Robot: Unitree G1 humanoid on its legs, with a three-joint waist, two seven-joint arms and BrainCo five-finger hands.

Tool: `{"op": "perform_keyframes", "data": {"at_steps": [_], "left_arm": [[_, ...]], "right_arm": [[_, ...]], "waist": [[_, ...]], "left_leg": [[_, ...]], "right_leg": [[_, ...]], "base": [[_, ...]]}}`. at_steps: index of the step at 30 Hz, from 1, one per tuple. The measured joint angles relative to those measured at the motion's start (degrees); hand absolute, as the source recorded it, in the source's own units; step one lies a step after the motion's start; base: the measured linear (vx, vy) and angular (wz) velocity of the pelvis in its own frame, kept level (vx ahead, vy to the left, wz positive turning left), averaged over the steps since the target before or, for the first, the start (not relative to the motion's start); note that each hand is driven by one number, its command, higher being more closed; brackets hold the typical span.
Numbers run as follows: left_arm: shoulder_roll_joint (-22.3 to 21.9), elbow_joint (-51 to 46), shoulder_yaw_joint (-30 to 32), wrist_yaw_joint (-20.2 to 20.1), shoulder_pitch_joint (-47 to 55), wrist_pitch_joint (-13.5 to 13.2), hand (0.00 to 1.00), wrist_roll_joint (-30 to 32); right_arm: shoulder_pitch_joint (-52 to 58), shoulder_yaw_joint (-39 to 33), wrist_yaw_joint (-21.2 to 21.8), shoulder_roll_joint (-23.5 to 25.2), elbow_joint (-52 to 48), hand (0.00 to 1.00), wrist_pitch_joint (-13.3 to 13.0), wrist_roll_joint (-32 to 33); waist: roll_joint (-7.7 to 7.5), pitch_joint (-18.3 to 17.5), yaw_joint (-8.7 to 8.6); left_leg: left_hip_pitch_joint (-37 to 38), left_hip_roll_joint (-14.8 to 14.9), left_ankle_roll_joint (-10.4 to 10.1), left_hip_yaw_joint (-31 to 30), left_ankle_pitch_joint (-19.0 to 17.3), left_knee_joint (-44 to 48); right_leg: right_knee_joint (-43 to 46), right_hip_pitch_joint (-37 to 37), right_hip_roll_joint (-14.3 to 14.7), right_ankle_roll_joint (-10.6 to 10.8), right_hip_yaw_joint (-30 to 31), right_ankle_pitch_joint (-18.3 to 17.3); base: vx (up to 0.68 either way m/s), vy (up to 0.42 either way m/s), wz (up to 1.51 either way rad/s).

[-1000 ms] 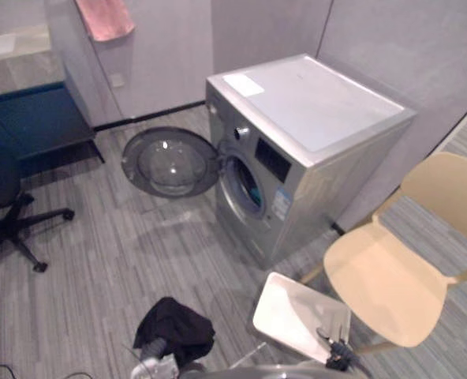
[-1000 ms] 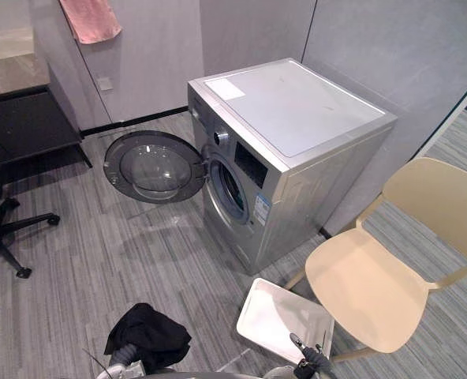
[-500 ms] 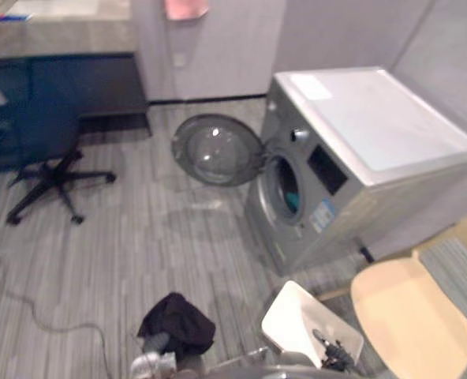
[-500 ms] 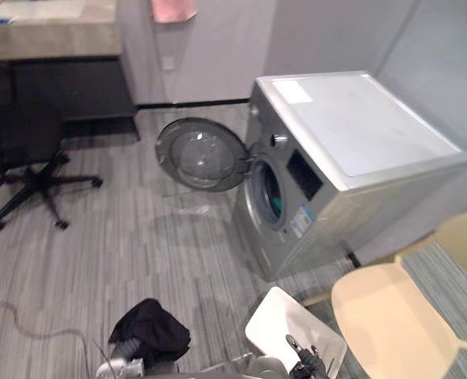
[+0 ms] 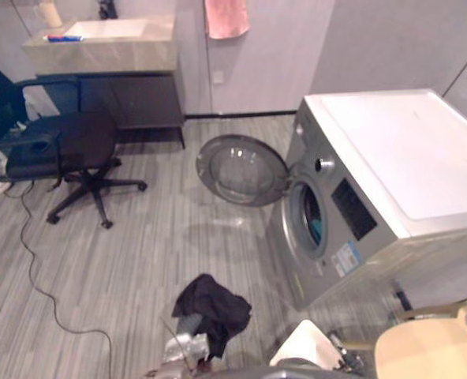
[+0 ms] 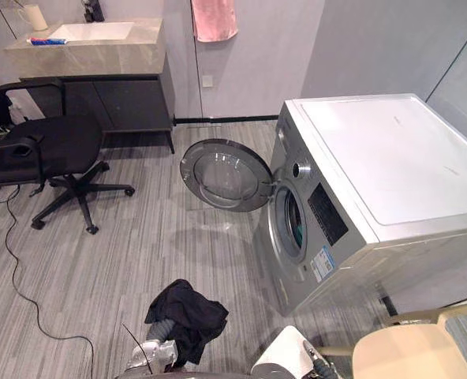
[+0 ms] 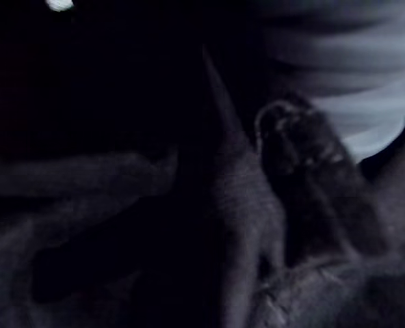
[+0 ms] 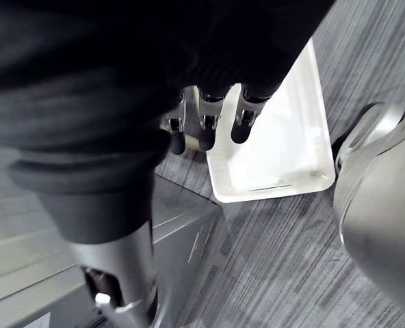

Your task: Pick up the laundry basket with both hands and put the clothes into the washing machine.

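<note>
By the washing machine [image 6: 360, 181], the right hand [image 8: 202, 126] grips the basket [image 8: 278, 150]. Clothes [image 6: 188, 312] cover the left hand [image 6: 164, 332]; I can't tell.

Matt black cloth [image 6: 188, 314], smooth white plastic basket [image 8: 284, 154], metallic washer [image 6: 352, 201]

— How does the right hand [image 8: 206, 116] look?
— Silver fingers [image 8: 178, 126] with dark tips, coming out from a dark ribbed cover [image 8: 86, 150]. The left arm [image 5: 182, 347] is silver-grey metal.
</note>
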Motion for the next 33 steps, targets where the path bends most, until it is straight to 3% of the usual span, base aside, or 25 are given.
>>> {"op": "perform_keyframes", "data": {"at_steps": [1, 2, 4, 5, 6, 7, 8, 9, 10, 11, 12, 13, 16, 17, 18, 20, 22, 24, 26, 27, 28, 29, 30, 31, 33], "left_arm": [[0.22, -0.01, 0.02, 0.04, 0.30, -0.01, 1.00, -0.03], [0.32, -0.32, -0.32, 0.04, 0.18, -0.02, 1.00, -0.03], [0.51, -0.73, -1.11, 0.05, -0.03, -0.28, 1.00, -0.05], [0.85, -0.64, -1.99, 0.10, -0.08, -0.52, 1.00, -0.08], [1.00, -0.55, -2.36, 0.16, -0.09, -0.56, 1.00, -0.08], [1.20, -0.43, -2.68, 0.20, 0.07, -0.60, 1.00, -0.10], [1.29, -0.26, -2.68, 0.32, 0.13, -0.67, 1.00, -0.12], [1.32, 0.76, -2.97, 0.70, 0.19, -0.85, 1.00, -0.15], [1.96, 1.25, -3.33, 1.30, 0.24, -0.98, 1.00, -0.28], [2.61, 1.29, -4.14, 1.52, 0.15, -1.09, 1.00, -0.32], [4.43, 1.64, -4.53, 1.60, -0.06, -1.27, 1.00, -0.41], [5.35, 2.43, -4.79, 1.60, -0.30, -1.32, 1.00, -0.53], [6.81, 2.92, -6.38, 1.64, -1.21, -1.43, 1.00, -0.81], [6.86, 3.08, -7.41, 1.59, -0.90, -1.38, 1.00, -0.80], [6.71, 3.13, -7.71, 1.62, -0.83, -1.31, 1.00, -0.81], [6.50, 2.54, -9.10, 1.73, -0.24, -1.26, 1.00, -0.81], [6.77, 2.31, -9.41, 1.80, -0.34, -1.31, 1.00, -0.83], [6.88, 1.62, -9.29, 2.36, -0.39, -1.47, 1.00, -1.25], [6.51, 1.67, -9.23, 2.35, -1.08, -1.46, 1.00, -1.32], [6.31, 1.71, -9.21, 2.30, -1.39, -1.45, 1.00, -1.31], [5.89, 2.03, -9.22, 2.09, -2.26, -1.46, 1.00, -1.28], [5.82, 2.06, -9.27, 1.88, -2.69, -1.47, 1.00, -1.24], [4.49, 2.99, -9.51, 1.47, -4.02, -1.37, 1.00, -1.19], [2.83, 3.15, -9.77, 1.24, -4.45, -1.31, 1.00, -1.08], [1.96, 3.07, -9.66, 1.17, -4.12, -1.15, 1.00, -0.56]], "right_arm": [[-0.18, 1.84, -0.04, -0.05, -0.92, 0.00, -0.22, 0.29], [-0.57, 2.48, -0.02, -0.13, -1.24, 0.00, -0.43, 0.34], [-1.60, 3.46, -0.20, -0.01, -1.29, 0.00, -0.45, 0.97], [-2.01, 3.34, -0.23, 0.28, -1.12, 0.00, -0.62, 1.54], [-2.20, 3.16, -0.24, 0.27, -0.93, 0.00, -0.78, 1.90], [-2.31, 3.12, -0.33, 0.17, -0.78, 0.00, -0.83, 2.03], [-2.30, 3.13, -0.44, 0.11, -0.61, 0.00, -0.90, 2.01], [-2.33, 3.08, -0.80, -0.65, 0.30, 0.00, -1.42, 1.94], [-3.11, 3.18, -1.11, -1.69, 3.10, 0.00, -1.49, 1.91], [-3.08, 3.19, -1.13, -1.50, 5.05, 0.00, -1.34, 1.91], [-2.88, 3.20, -1.08, -0.76, 6.57, 0.00, -1.01, 1.90], [-2.66, 2.63, -1.06, -0.37, 6.95, 0.00, -0.89, 1.92], [-2.23, 0.14, -1.04, -0.56, 7.43, 0.00, -0.44, 1.94], [-2.54, -0.35, -0.98, -1.08, 7.00, 0.00, -0.37, 1.94], [-2.52, -0.59, -0.97, -1.12, 6.45, 0.00, -0.36, 1.93], [-2.54, -0.53, -0.84, -1.56, 4.40, 0.00, -0.36, 2.02], [-2.50, -0.42, -0.83, -1.75, 3.32, 0.00, -0.43, 2.08], [-2.14, 0.55, -0.88, -1.59, 2.24, 0.00, -0.67, 2.18], [-2.06, 2.26, -0.81, -0.94, 1.13, 0.00, -0.76, 2.18], [-2.12, 2.52, -0.69, -0.87, 1.16, 0.00, -0.77, 2.20], [-2.05, 2.69, -0.55, -0.86, 1.51, 0.00, -0.84, 2.33], [-2.07, 2.66, -0.57, -0.87, 1.98, 0.00, -0.90, 2.54], [-2.06, 1.93, -0.78, -1.06, 2.70, 0.00, -1.01, 2.59], [-1.45, 0.91, -1.02, -1.11, 2.91, 0.00, -1.39, 2.70], [-0.94, 0.21, -1.03, -0.19, 2.93, 0.00, -1.54, 4.27]], "waist": [[-0.57, 0.19, 0.63], [-0.30, 0.14, 1.16], [-0.65, 0.10, 1.26], [-0.83, 0.15, 1.22], [-0.81, 0.10, 1.20], [-0.76, 0.05, 1.26], [-0.70, 0.01, 1.30], [0.22, -0.50, 1.28], [-0.09, -1.18, 1.40], [-1.06, -1.53, 1.26], [-3.01, -2.63, 0.96], [-3.68, -3.09, 0.85], [-4.08, -3.88, 1.13], [-4.11, -3.93, 1.12], [-3.83, -3.73, 1.07], [-1.48, -2.37, 0.90], [-0.66, -1.96, 0.58], [0.04, -1.26, 0.53], [-1.06, -1.31, -0.41], [-1.23, -1.27, -0.69], [-1.58, -1.29, -1.49], [-2.25, -1.54, -1.91], [-2.26, -1.13, -2.33], [-0.95, -1.12, -2.14], [-0.85, -0.88, -2.09]], "left_leg": [[-2.25, 0.34, 0.04, 0.83, 3.27, 5.74], [-3.66, 0.98, 4.29, 3.29, -0.28, 7.98], [-6.17, 0.95, 10.06, 7.37, -7.21, 3.87], [-6.32, 0.89, 11.08, 8.82, -8.64, -6.01], [-5.77, 0.79, 11.08, 8.75, -8.61, -12.62], [-4.09, -0.04, 11.13, 5.47, -8.15, -26.00], [-3.57, -0.53, 11.02, 2.33, -8.07, -31.15], [-3.08, -0.88, 9.68, -2.95, -7.29, -36.98], [-3.11, -2.69, 5.16, -2.82, -3.12, -35.14], [-3.49, -4.21, 5.15, -1.40, -2.83, -33.74], [-4.12, -5.32, 5.50, -0.08, -3.03, -32.75], [-4.20, -5.89, 6.05, 0.68, -3.36, -32.92], [-2.58, -8.25, 9.13, 4.43, -3.60, -35.90], [-0.68, -9.19, 11.07, 7.26, -3.46, -37.05], [0.40, -9.39, 11.65, 8.60, -3.35, -37.09], [5.64, -9.22, 13.51, 13.89, -4.46, -38.61], [8.34, -8.56, 14.31, 16.24, -4.95, -39.94], [14.02, -7.81, 14.91, 20.80, -4.66, -44.97], [17.41, -7.58, 15.64, 24.78, -5.63, -48.30], [17.39, -7.50, 15.24, 25.65, -5.87, -48.87], [17.66, -7.67, 15.21, 26.92, -5.88, -50.15], [17.72, -8.47, 15.19, 27.04, -5.84, -51.06], [19.01, -9.02, 14.20, 26.74, -5.20, -53.49], [20.33, -8.14, 12.75, 26.68, -4.18, -55.34], [21.24, -6.16, 10.64, 27.06, -4.46, -52.31]], "right_leg": [[-1.59, 2.47, -0.29, -0.89, 1.79, 0.13], [-2.48, 3.87, -0.88, -0.98, 3.53, 0.07], [-3.66, 4.72, -3.10, -0.98, 5.87, 0.07], [-4.02, 4.66, -4.68, -0.93, 7.67, 0.09], [-4.17, 4.61, -5.25, -0.86, 8.46, 0.08], [-4.34, 4.48, -6.44, 0.17, 10.17, -0.53], [-4.36, 4.26, -6.89, 1.25, 11.07, -1.19], [-4.20, 3.52, -7.13, 3.52, 12.95, -2.65], [-3.76, 3.54, -8.31, 4.24, 15.30, -4.24], [-3.90, 3.44, -10.10, 3.89, 17.05, -4.71], [-3.68, 2.98, -11.89, 3.72, 19.12, -3.80], [-3.01, 2.09, -12.64, 4.21, 19.69, -2.71], [3.20, -2.95, -14.48, 6.78, 22.42, 2.89], [9.11, -6.40, -15.32, 7.61, 24.40, 5.14], [11.73, -7.59, -15.51, 8.12, 24.80, 6.39], [22.38, -12.93, -15.71, 10.09, 22.59, 13.34], [26.46, -15.45, -15.85, 9.25, 17.98, 11.75], [29.85, -19.05, -15.54, 6.27, 7.01, 5.20], [26.10, -21.18, -11.24, 5.96, -0.66, 1.05], [23.39, -21.50, -9.90, 6.14, -1.51, 0.95], [14.88, -21.29, -8.15, 6.42, -3.06, 1.43], [9.45, -20.80, -8.27, 6.25, -3.96, 1.96], [5.08, -18.92, -8.30, 1.67, -5.86, 5.98], [3.34, -18.10, -6.98, 1.30, -6.15, 6.35], [3.57, -16.04, -5.55, -1.01, -6.44, 5.29]], "base": [[0.16, 0.093, -0.60], [0.16, 0.117, -0.63], [0.18, 0.172, -0.65], [0.20, 0.209, -0.67], [0.22, 0.254, -0.73], [0.17, 0.243, -0.59], [0.23, 0.450, -0.77], [0.19, 0.430, -0.79], [0.25, 0.509, -0.85], [0.25, 0.382, -0.69], [0.25, 0.347, -0.43], [0.30, 0.383, -0.29], [0.22, 0.289, -0.36], [0.25, 0.295, -0.62], [0.19, 0.215, -0.67], [0.16, 0.235, -0.97], [0.07, 0.172, -0.92], [0.06, 0.098, -1.16], [0.02, -0.037, -1.04], [0.00, -0.089, -0.70], [0.02, -0.082, -0.35], [0.15, -0.118, -0.20], [0.28, -0.098, -0.01], [0.37, -0.124, -0.01], [0.29, -0.124, -0.01]]}}
